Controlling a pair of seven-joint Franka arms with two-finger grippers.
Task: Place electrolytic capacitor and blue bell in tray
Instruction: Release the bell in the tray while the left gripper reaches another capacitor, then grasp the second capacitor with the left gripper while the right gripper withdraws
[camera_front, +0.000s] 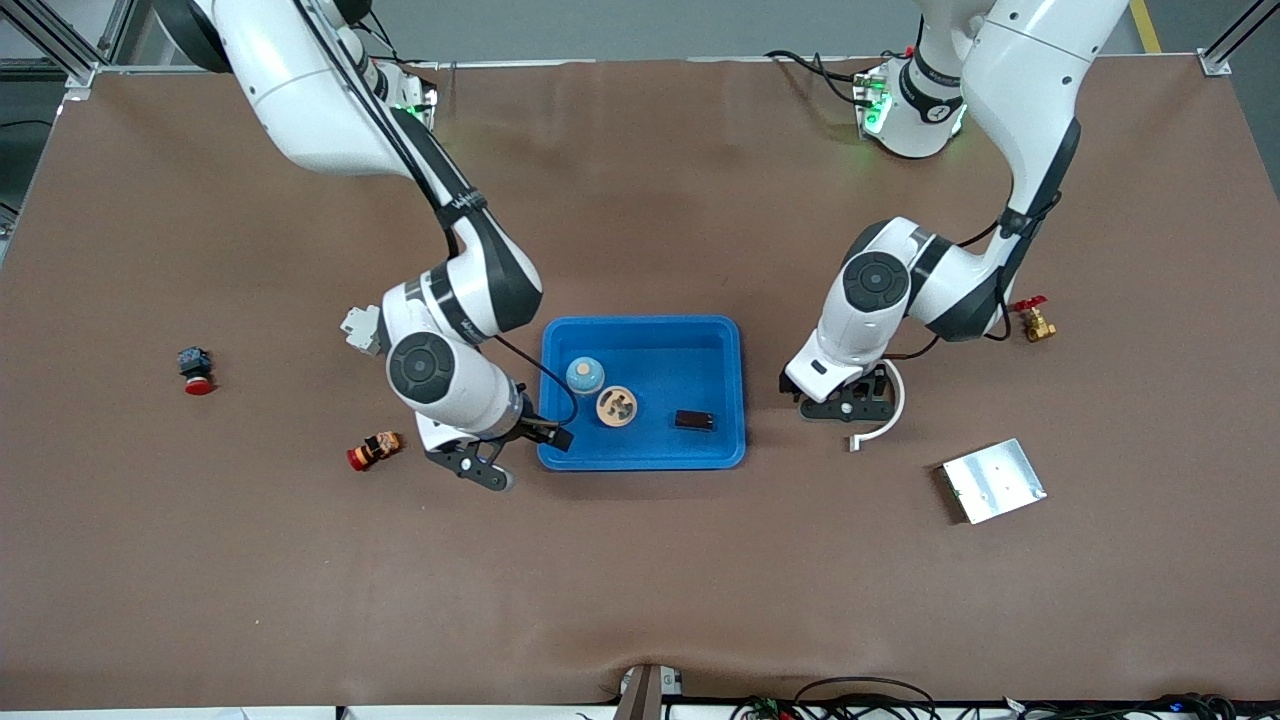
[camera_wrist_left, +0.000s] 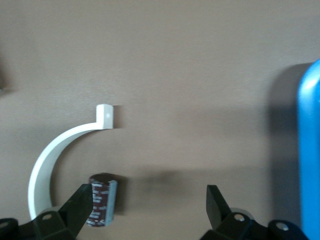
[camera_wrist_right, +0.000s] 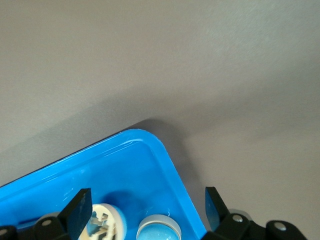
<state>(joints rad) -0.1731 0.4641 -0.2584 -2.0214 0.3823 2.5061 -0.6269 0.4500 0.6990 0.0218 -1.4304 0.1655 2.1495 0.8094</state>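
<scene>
Capacitor (camera_wrist_left: 102, 200) lies on the table beside a white curved clip (camera_wrist_left: 55, 150), just inside one finger of the wide-open left gripper (camera_front: 848, 408), apart from the tray (camera_front: 725, 400). Risk: off-centre closing rolls it or snags the clip. Blue bell (camera_front: 585, 375) sits in the tray; right gripper (camera_front: 487, 470), open and empty, hovers at the tray's corner. Brown mat, plenty of room.

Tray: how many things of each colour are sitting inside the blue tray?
Blue: 1, the bell
Tan: 1, the round disc
Dark: 1, the small block
Total: 3 in the tray
</scene>
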